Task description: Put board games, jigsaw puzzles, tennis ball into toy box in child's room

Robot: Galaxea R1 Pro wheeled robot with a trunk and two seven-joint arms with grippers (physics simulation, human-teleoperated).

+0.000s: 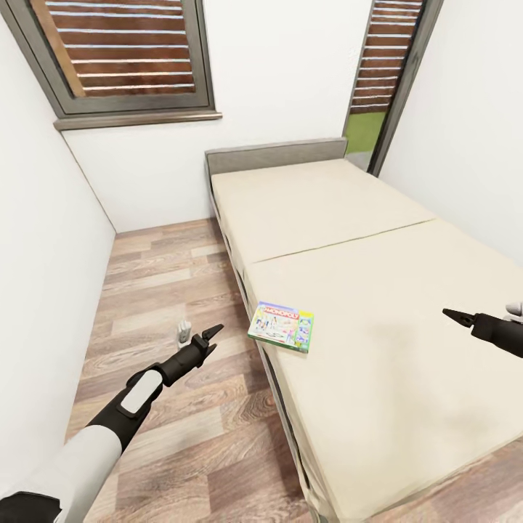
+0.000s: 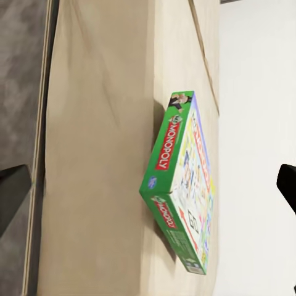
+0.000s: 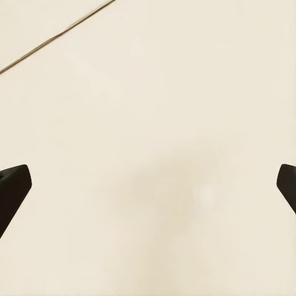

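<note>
Beige mattress: the bed (image 1: 378, 290) fills the right half of my head view, low grey headboard at the far end, and one board game lies on it.
Monopoly box: the green-edged Monopoly board game (image 1: 281, 326) lies flat near the bed's left edge, about midway along it; in the left wrist view (image 2: 180, 185) its green side faces the camera, nothing touching it.
Left end effector: the left end effector (image 1: 212, 334) hangs over the wood-plank floor (image 1: 167, 290), just beside the bed and near the box; its dark fingers (image 2: 12, 197) sit wide apart at both margins of the wrist picture, so I log it as spread and empty.
Right end effector: the right end effector (image 1: 456, 315) is over the mattress, well apart from the box; its fingertips (image 3: 13, 191) stand far apart over bare cover, holding nothing.
Small grey item on left wrist: beside the left end effector's tip; too small to identify, possibly a fitting.
Second bed game: not found on the mattress area I can see.
Progress: I judge this early in the pick of the Monopoly box; it is not yet grasped, and the carry to the toy box is left.
</note>
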